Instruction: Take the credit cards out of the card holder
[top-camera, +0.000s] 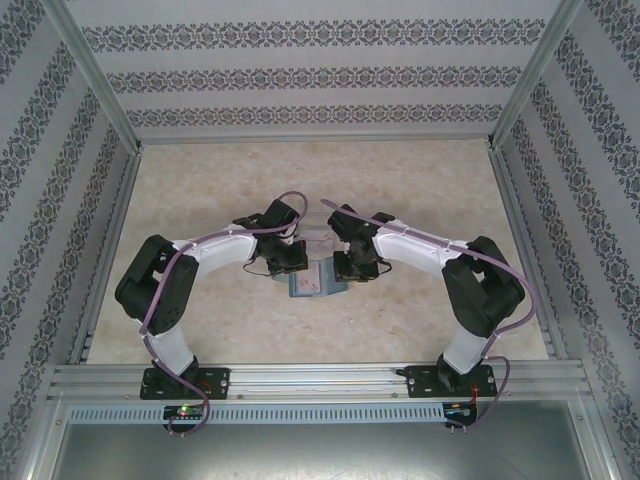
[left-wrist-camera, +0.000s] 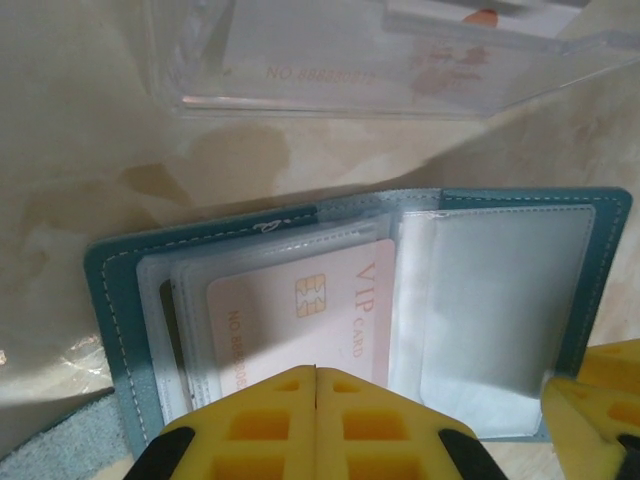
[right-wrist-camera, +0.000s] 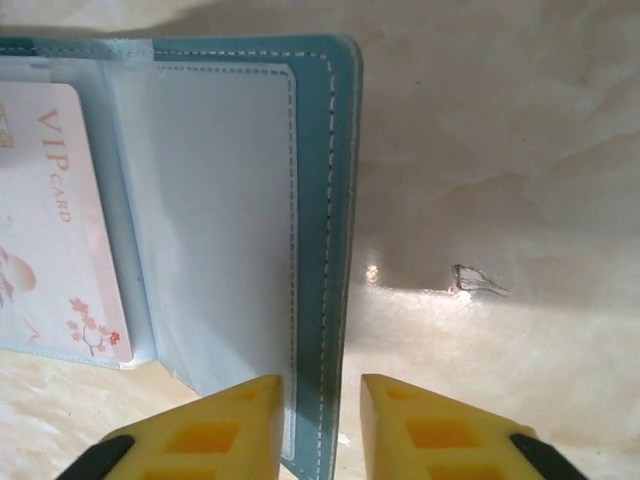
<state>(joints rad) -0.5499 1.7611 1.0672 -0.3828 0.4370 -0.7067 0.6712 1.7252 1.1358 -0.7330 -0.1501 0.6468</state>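
- Left gripper (left-wrist-camera: 316, 380) sits nearest its wrist camera, its yellow fingers pressed together over the near edge of the card holder's (left-wrist-camera: 510, 290) left half; whether they pinch anything cannot be told.
- Right gripper (right-wrist-camera: 320, 395) is spread, its fingers astride the card holder's right edge.
- Beyond them, the teal card holder lies open and flat on the marbled table (right-wrist-camera: 500, 150), between both arms.
- A pinkish VIP card (left-wrist-camera: 300, 300) sits in a clear sleeve on its left half.
- Farther off, a clear plastic tray (left-wrist-camera: 560, 50) holds a pale card (left-wrist-camera: 300, 50).
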